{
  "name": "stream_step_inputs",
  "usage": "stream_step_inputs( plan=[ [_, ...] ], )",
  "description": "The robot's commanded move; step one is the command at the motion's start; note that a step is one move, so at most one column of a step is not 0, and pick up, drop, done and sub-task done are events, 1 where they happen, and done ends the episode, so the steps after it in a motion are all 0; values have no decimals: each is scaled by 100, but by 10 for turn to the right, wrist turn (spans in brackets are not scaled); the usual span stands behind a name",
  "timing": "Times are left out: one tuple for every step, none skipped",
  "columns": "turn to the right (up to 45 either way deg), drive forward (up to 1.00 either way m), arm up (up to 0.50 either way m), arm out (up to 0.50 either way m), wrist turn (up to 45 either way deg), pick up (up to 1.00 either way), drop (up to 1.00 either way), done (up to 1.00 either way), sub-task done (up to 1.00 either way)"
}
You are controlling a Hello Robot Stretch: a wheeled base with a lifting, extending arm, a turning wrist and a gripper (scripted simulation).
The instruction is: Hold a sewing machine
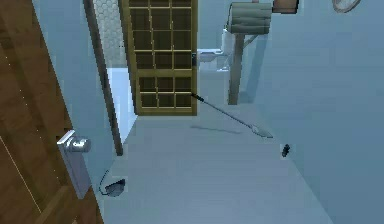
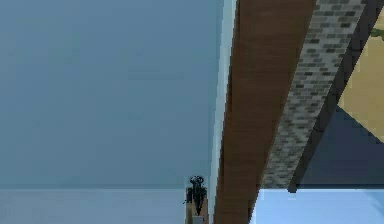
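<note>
Stage of task, as judged: search. I cannot tell where the sewing machine is; nothing before me has a shape or colour I could put that name to. Which way it lies from the jaws, and how its long axis runs, therefore cannot be told.

Ahead, a brown wooden door with a grid of glass panes (image 1: 160,55) stands swung back at a doorway. Beyond it is a white pedestal fixture with a grey-brown top (image 1: 240,50). Above the grey-blue floor (image 1: 200,185) a long thin dark rod (image 1: 230,116) slants down, with a small dark object (image 1: 285,150) near its far end. At the forward view's left, a plain brown wooden door (image 1: 30,110) with a silver lever handle (image 1: 72,142) stands very close.

To the arm side, a pale blue wall (image 2: 100,90) runs up to a brown wooden panel edge (image 2: 260,90) and a strip of grey brickwork (image 2: 310,90). What I take for the gripper (image 2: 196,192) shows as a small dark shape at the bottom edge. Whether its jaws are apart, together or on anything cannot be told, nor whether it holds anything.

Judgement: the next move calls for driving on, probably through the doorway, keeping wide of the rod.
</note>
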Motion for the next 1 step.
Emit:
stream_step_inputs(
  plan=[
    [0, 0, 10, 0, 0, 0, 0, 0, 0]
  ],
)
